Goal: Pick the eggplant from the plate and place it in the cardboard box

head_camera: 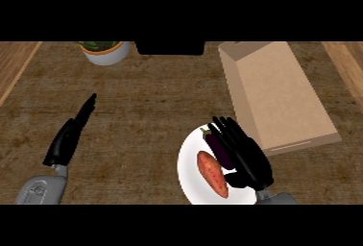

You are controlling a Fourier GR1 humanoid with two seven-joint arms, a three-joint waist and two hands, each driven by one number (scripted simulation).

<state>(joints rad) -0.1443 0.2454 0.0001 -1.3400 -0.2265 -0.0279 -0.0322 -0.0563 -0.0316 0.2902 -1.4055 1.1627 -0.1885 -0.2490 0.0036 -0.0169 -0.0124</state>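
Observation:
A dark purple eggplant (218, 148) lies on the white plate (190, 168) at the lower middle, with an orange sweet potato (212, 174) beside it on its left. My right hand (247, 153) hovers over the plate's right side, fingers straight and pointing away, right beside the eggplant and hiding part of it. The cardboard box (276, 93) lies to the right of the plate and reaches toward the far edge. My left hand (67, 137) rests open at the left, fingers pointing away.
A white pot with a green plant (105, 50) stands at the far left. A black object (170, 47) sits at the far middle. Lighter wooden strips (16, 62) border the brown counter on both sides.

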